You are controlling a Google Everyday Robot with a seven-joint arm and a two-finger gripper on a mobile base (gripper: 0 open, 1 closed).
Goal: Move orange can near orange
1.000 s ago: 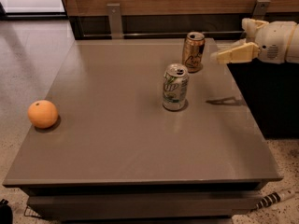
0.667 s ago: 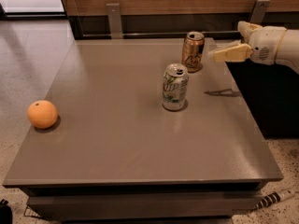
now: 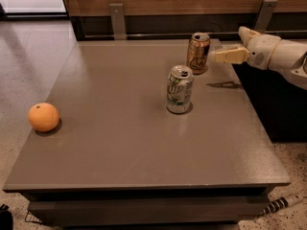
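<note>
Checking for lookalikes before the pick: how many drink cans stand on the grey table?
2. The shiny copper-orange metal can stands near the far edge, beside the cream gripper; the white and green can stands in front of it, nearer mid-table. None seems hidden.

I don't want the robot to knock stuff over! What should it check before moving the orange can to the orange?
1. The orange can stands upright: ok.
2. The gripper is beside it: ok.
3. The gripper touches it: not yet.
4. The orange is in view near the table's left edge: ok.
5. The white and green can is out of the way: cannot tell; it stands close.
6. The orange can is near the orange: not ok, far apart.
</note>
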